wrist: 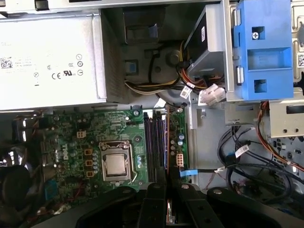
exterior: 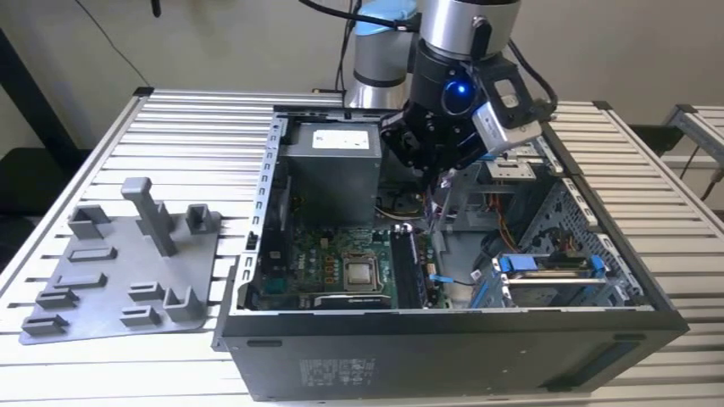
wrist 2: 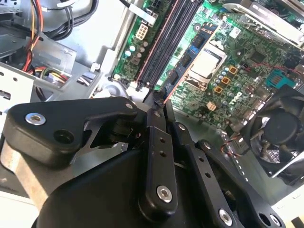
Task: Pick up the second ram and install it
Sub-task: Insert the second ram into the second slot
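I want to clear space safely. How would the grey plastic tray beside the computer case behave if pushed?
The grey plastic tray looks thin, so it is probably light and stiff. Lying flat on the slatted table, it would likely slide, not tip.

Soft, even light — slight blur

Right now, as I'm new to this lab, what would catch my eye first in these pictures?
The open computer case sits on the slatted table, green motherboard exposed. The arm reaches into it, the gripper shut on the second ram above the memory slots. A grey tray lies at the exterior view's left.
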`<state>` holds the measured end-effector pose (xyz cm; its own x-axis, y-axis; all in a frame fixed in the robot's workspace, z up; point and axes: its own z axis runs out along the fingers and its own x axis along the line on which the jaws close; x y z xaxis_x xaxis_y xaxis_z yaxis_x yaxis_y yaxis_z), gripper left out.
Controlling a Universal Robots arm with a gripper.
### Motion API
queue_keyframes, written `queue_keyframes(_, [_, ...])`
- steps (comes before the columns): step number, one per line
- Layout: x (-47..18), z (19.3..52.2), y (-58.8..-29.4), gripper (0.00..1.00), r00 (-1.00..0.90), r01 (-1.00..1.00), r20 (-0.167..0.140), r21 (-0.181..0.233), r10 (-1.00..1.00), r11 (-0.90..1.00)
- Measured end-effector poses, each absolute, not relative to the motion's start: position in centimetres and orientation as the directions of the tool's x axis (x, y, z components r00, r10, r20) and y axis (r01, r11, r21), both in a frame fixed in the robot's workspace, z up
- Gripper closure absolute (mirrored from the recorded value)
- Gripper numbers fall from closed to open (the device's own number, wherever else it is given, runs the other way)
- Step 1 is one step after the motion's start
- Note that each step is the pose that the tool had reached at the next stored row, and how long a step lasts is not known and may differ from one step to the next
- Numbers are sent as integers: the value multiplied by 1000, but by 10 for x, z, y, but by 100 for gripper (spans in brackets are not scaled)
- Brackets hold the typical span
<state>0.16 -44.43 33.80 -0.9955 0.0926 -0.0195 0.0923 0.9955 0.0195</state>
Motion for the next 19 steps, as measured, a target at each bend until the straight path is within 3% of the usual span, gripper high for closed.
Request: queue_keyframes(19, [2,326,-444,86,-995,92,-19,20,93,996])
